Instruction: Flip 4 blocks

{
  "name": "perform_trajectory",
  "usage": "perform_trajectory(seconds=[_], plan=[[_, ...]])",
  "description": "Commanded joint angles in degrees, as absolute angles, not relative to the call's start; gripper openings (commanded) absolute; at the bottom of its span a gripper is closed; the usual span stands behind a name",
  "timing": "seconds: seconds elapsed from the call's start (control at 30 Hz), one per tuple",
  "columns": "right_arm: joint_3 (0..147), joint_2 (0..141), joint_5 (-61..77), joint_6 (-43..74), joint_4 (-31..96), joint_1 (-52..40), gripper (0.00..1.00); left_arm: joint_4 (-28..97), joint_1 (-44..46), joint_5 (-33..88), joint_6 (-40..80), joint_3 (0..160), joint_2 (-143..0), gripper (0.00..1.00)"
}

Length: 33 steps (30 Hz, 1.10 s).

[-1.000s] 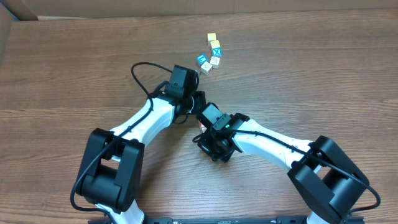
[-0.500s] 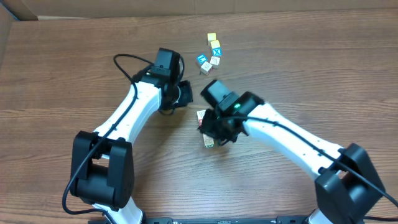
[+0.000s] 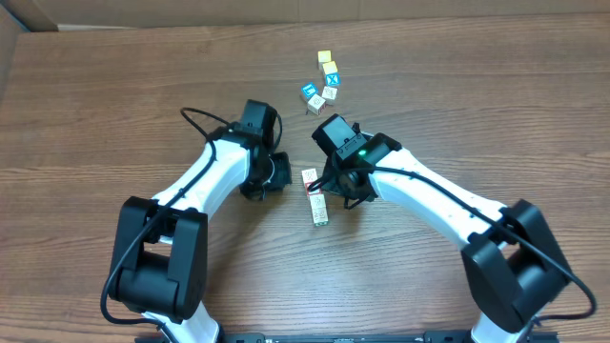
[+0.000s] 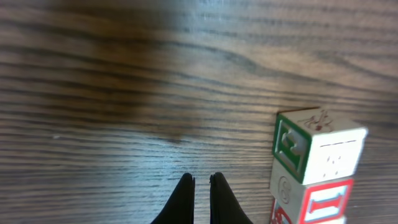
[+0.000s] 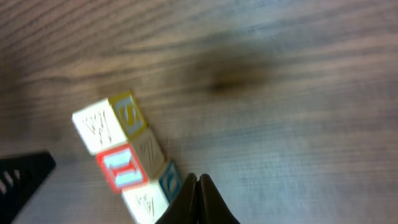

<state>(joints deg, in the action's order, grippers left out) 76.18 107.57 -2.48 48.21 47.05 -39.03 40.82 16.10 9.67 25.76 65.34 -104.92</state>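
A short row of blocks (image 3: 315, 197) lies on the wooden table between my two arms, pale faces up with some red at its far end. In the left wrist view the blocks (image 4: 314, 165) sit to the right of my left gripper (image 4: 201, 182): a green-bordered one, then a red-bordered "I" face. My left gripper (image 3: 279, 175) is shut, empty and apart from them. In the right wrist view the blocks (image 5: 127, 163) lie left of my right gripper (image 5: 198, 184), which is shut, empty and close to the nearest block. From above, my right gripper (image 3: 334, 192) is just right of the row.
A loose cluster of small cubes with yellow and blue faces (image 3: 324, 82) lies at the back of the table, beyond both arms. A black cable (image 3: 195, 119) loops off the left arm. The table's far edge (image 3: 286, 21) runs along the top.
My right gripper has moved away from me, off the row of blocks, which now lies uncovered. My left gripper swung away to the left, then came back toward the row.
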Motion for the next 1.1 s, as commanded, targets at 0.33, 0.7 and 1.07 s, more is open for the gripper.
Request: perform_trajectory(seconds=[0.33, 0.7, 1.07], plan=[[76.16, 112.53, 0.84, 38.33, 41.67, -39.2, 0.04, 38.5, 18.48, 14.66, 27.97, 63.88, -105.45, 0.04], [76.14, 112.53, 1.3, 36.8, 41.41, -38.5, 0.04, 38.5, 19.66, 15.11, 28.56, 63.83, -108.38, 0.04], [76.14, 112.53, -0.54, 37.26, 41.98, -38.48, 0.04, 36.64, 19.97, 18.09, 28.77, 63.86, -108.64, 0.04]])
